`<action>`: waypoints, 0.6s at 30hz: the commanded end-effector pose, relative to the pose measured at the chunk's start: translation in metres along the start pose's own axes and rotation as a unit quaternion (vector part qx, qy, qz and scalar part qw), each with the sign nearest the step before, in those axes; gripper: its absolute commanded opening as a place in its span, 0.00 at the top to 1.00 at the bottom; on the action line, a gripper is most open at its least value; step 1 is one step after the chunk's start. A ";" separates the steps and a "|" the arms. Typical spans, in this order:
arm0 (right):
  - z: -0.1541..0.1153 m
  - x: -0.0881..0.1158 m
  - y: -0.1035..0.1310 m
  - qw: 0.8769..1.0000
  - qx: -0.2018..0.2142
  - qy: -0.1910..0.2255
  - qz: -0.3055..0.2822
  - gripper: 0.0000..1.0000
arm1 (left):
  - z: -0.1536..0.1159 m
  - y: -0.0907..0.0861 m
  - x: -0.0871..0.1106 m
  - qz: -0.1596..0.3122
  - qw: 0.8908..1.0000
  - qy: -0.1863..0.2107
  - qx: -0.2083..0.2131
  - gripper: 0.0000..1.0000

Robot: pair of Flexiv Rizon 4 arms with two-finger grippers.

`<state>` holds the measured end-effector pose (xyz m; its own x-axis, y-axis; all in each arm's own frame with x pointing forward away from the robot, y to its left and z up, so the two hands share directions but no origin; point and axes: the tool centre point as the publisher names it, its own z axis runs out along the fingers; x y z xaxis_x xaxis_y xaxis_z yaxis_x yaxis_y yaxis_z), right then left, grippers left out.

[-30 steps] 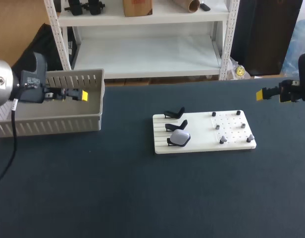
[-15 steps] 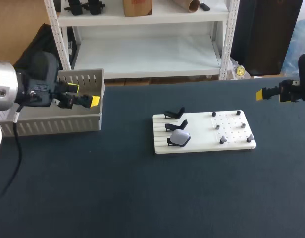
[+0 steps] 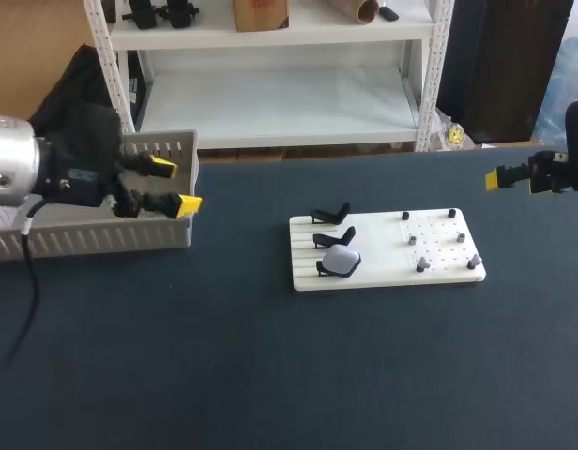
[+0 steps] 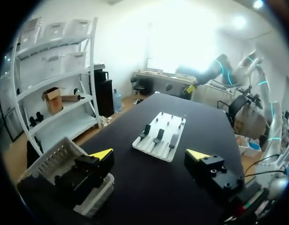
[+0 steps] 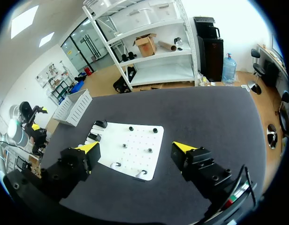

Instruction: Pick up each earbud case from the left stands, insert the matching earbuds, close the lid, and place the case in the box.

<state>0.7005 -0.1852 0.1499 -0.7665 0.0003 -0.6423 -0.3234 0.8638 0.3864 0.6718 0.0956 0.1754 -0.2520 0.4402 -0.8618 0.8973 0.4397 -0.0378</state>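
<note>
You are holding your left pincer (image 3: 175, 185) wide open with nothing in it, hovering over the near right corner of the box (image 3: 111, 236). Your right pincer (image 3: 495, 179) is hanging over the far right of the bench (image 3: 270, 375), well apart from everything. Its wrist view is showing its fingers spread and empty too.

The one earbud case (image 3: 342, 260) is sitting on the nearest stand (image 3: 323, 269) at the left of the white board (image 3: 383, 251). The two bare stands (image 3: 331, 215) are standing just behind it.

You are probably setting up the first reach for that case, and several things could go wrong:

- **Box wall:** the left pincer is sitting close to it, so a low, straight sweep toward the board could be clipping the rim and dragging the box.
- **Case:** it is looking rounded and smooth, so an off-centre pinch could be squeezing it out sideways or knocking it off its slim perch.
- **Stand behind:** a finger going too deep could be snagging on it.
- **Board:** any sideways push could be sliding it, if it is loose.
- **Earbuds:** the small pieces (image 3: 421, 266) on the board's right half are too tiny to tell apart, so a mismatch is a risk.
</note>
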 end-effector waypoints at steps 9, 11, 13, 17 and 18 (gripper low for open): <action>0.000 0.000 -0.001 1.000 -0.002 0.000 0.000 0.00 | 0.061 -0.012 0.002 0.058 0.990 -0.078 0.102 0.00; 0.000 0.000 -0.001 1.000 -0.002 0.000 0.000 0.00 | 0.073 -0.017 0.003 0.058 0.990 -0.076 0.107 0.00; 0.000 0.000 -0.001 1.000 -0.002 0.000 0.000 0.00 | 0.084 -0.023 0.005 0.062 0.990 -0.060 0.114 0.00; 0.000 0.000 -0.001 1.000 -0.002 0.000 0.000 0.00 | 0.103 -0.032 0.008 0.083 0.989 -0.026 0.119 0.00; 0.000 0.000 -0.001 1.000 -0.002 0.000 0.000 0.00 | 0.109 -0.035 0.009 0.087 0.988 -0.021 0.123 0.00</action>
<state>0.7005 -0.1851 0.1499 -0.7665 0.0003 -0.6423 -0.3234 0.8638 0.3863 0.6682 0.0209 0.1235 -0.0703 0.4179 -0.9058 0.9863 0.1647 -0.0005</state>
